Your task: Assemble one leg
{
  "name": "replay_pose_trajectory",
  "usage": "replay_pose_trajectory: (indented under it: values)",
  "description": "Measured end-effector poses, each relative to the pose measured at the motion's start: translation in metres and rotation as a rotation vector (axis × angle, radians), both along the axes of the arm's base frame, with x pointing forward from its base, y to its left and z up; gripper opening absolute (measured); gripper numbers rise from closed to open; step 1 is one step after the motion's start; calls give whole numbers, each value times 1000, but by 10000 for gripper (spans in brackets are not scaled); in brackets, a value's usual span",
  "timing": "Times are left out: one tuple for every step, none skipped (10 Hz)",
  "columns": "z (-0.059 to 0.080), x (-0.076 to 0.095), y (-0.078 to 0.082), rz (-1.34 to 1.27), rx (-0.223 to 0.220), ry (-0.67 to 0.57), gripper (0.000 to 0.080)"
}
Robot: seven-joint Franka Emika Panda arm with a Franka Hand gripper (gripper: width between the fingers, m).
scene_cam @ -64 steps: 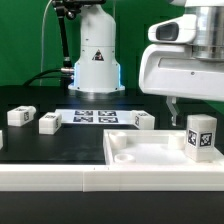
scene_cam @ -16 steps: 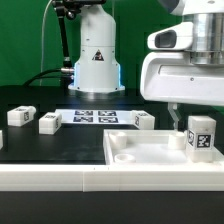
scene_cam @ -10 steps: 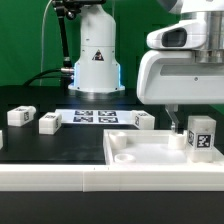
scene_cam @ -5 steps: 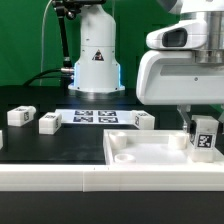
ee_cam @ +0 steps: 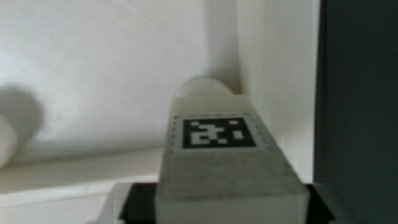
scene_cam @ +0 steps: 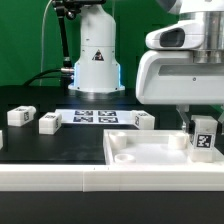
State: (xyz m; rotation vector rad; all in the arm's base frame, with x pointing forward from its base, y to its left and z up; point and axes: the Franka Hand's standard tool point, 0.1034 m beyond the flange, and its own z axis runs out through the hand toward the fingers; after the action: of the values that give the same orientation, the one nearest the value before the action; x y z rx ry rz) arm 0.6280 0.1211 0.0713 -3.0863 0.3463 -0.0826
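Note:
A white leg (scene_cam: 204, 138) with a black-and-white tag stands upright in the corner of the large white tray-like panel (scene_cam: 140, 158) at the exterior view's right. My gripper (scene_cam: 200, 122) has come down over its top, one finger (scene_cam: 186, 120) showing beside it. In the wrist view the leg (ee_cam: 222, 145) fills the space between the two dark pads (ee_cam: 139, 205), which press on both its sides; my gripper (ee_cam: 222, 206) is shut on it. A round socket of the panel (ee_cam: 15, 125) shows beside the leg.
Three more white legs lie on the black table: two at the exterior view's left (scene_cam: 18, 116) (scene_cam: 48, 122) and one behind the panel (scene_cam: 143, 120). The marker board (scene_cam: 95, 117) lies before the robot base (scene_cam: 97, 60).
My gripper has closed on the leg. The leg has stayed in the same corner of the panel. My gripper and the leg have turned slightly over the last half second.

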Motion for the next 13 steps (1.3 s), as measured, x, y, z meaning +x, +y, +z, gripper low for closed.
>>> replay_pose_trajectory:
  values:
    - [0,0,0,-97,5,3,290]
    - [0,0,-1,-206,9,5,290]
    - [-1,0,-1,-281,11,6,290]
    - [-1,0,-2,-397,18,9,290]
    - [-1,0,-3,-489,24,11,290]
    - [-1,0,-3,-598,30,15,290]
    - [-1,0,-4,-711,34,19,290]
    - [-1,-1,-3,-826,35,23,290]
    - [-1,-2,-2,-904,35,25,290]
    - [-1,-3,-1,-1055,36,28,290]
    - [-1,-4,-1,-1160,31,30,290]
    - [-1,-4,-1,-1213,36,31,291]
    - [-1,-4,-2,-1245,47,36,291]
